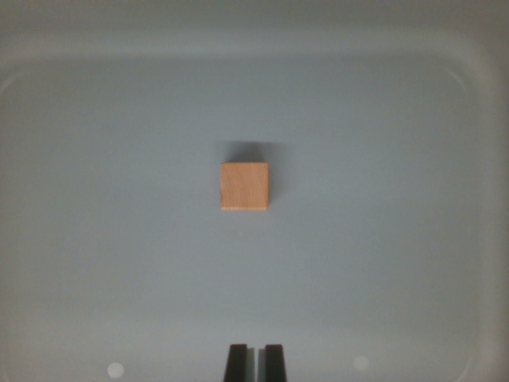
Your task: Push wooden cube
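At the near edge of the wrist view the gripper is seen, its two dark fingertips drawn almost together with only a narrow slit between them and nothing held. Directly ahead, well apart from the tips, the wooden cube is found resting flat on the pale tray, roughly at its centre (a touch toward the wrist view's left of the gripper's line). No long axis is offered by the cube; a straight advance away from the camera is judged sufficient for contact.
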`<action>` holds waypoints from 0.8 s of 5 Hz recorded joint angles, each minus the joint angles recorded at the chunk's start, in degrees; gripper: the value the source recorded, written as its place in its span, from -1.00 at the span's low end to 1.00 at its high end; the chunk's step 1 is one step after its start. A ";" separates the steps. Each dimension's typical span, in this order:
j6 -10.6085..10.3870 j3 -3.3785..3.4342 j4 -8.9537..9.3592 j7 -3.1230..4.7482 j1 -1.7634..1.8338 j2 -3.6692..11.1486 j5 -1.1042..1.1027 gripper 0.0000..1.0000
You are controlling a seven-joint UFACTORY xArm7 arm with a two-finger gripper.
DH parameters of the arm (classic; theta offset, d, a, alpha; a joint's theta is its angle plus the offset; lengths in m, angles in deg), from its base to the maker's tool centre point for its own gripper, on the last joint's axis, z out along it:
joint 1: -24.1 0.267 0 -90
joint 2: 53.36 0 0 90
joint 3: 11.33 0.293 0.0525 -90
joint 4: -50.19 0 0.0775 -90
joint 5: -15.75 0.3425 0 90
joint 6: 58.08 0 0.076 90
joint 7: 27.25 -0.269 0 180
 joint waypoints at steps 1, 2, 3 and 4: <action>0.00 0.00 0.00 0.00 0.00 0.00 0.00 -1.00; -0.94 0.01 0.70 -0.03 -0.01 0.23 0.00 -1.00; -0.94 0.01 0.70 -0.03 -0.01 0.23 0.00 -1.00; -2.12 0.02 1.59 -0.06 -0.03 0.51 -0.01 -1.00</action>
